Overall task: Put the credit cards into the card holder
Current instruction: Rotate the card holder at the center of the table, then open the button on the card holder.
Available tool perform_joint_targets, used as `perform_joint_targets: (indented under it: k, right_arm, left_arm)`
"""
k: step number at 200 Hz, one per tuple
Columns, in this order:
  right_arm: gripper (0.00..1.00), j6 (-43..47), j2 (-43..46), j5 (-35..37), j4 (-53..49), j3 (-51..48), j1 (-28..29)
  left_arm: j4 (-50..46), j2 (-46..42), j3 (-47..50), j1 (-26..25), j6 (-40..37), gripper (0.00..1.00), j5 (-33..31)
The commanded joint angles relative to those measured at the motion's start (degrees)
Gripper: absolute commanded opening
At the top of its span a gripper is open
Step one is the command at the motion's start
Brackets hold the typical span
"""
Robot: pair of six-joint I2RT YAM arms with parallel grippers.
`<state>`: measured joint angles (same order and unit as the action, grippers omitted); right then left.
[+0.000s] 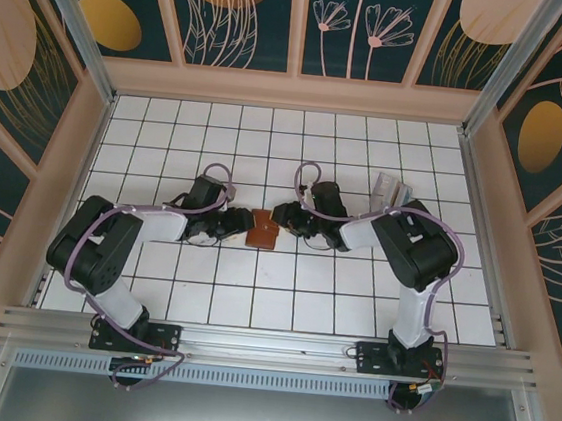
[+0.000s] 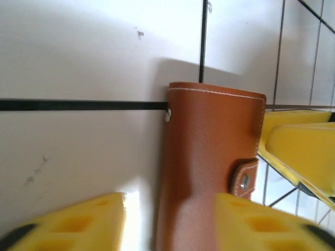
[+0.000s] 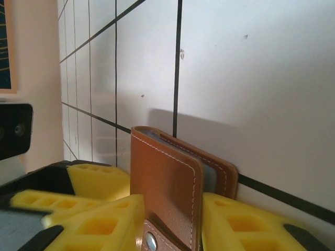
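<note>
The card holder (image 1: pixel 263 231), a brown leather wallet with a snap tab, sits mid-table between both grippers. My right gripper (image 1: pixel 282 217) comes at it from the right. In the right wrist view its yellow fingers (image 3: pixel 104 225) press both sides of the card holder (image 3: pixel 167 183), so the right gripper (image 3: pixel 170 222) is shut on it. A grey-blue layer (image 3: pixel 212 175) shows between the covers; I cannot tell whether it is one of the credit cards. My left gripper (image 1: pixel 240 224) straddles the card holder (image 2: pixel 209 157). The left gripper (image 2: pixel 170 222) is open, with bare floor beside one finger (image 2: pixel 78 225).
A translucent whitish packet (image 1: pixel 392 190) lies on the tiled floor behind the right arm. Wooden walls (image 1: pixel 75 159) close in the floor on the left, back and right. The right gripper's fingers (image 2: pixel 298 151) show just past the card holder in the left wrist view.
</note>
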<state>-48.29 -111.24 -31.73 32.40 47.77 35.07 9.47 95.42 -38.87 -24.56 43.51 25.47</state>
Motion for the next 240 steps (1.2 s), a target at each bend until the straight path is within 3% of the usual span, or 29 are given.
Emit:
perform_joint_targets:
  k: [1, 76, 135, 175, 206, 240]
  right_arm:
    - [0.34, 1.16, -1.66, -1.84, 0.2, 1.71, 0.15]
    - [0.33, -0.83, -3.5, -3.41, 4.35, 1.54, 1.96]
    - [0.34, -0.27, -2.64, -3.08, 5.25, 0.29, 2.21]
    - [0.49, 6.14, 4.35, 5.51, -4.26, -0.31, 2.13]
    - [0.49, 14.67, 11.11, 17.38, -14.82, 0.22, 4.43]
    - [0.48, 19.03, 14.94, 27.58, -19.92, 0.36, 9.48]
  left_arm:
    - [-0.09, 4.69, -1.75, -0.14, -1.43, 0.33, 2.73]
    - [6.44, 7.32, -3.08, -0.14, 0.99, 0.4, 9.97]
    - [9.98, 4.7, -2.0, -0.14, 2.33, 0.15, 10.81]
    - [7.4, 0.41, -1.35, -0.14, 3.09, 0.02, 8.1]
    - [6.86, -1.58, -0.6, -0.14, 6.73, 0.0, 8.75]
    - [7.6, -3.58, -0.07, -0.14, 10.25, 0.0, 10.12]
